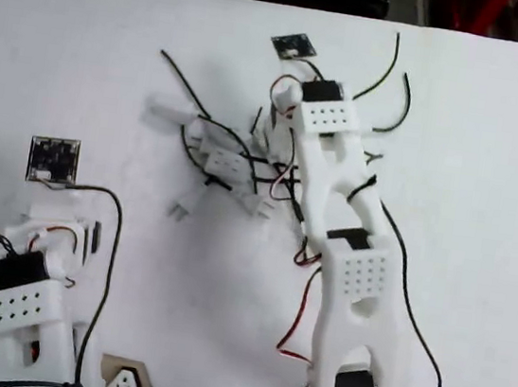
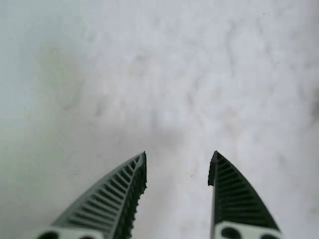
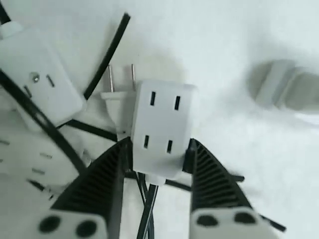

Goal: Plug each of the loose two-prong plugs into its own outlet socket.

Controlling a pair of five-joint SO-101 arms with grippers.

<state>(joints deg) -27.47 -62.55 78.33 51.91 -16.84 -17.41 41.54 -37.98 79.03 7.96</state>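
Note:
My right gripper is shut on the cord end of a white outlet block that has two pairs of slots, one finger pressed on each side. A white two-prong plug lies against that block, its prongs pointing away from the gripper. Two more white outlet blocks lie beside it among black cords. In the high view this cluster sits mid-table with the right gripper at its right edge. My left gripper hangs open over bare white table, nothing between its fingers.
The left arm stands at the near left corner. Another loose plug lies in front of the cluster, and a white piece behind it on the left. Black cords trail toward the back right.

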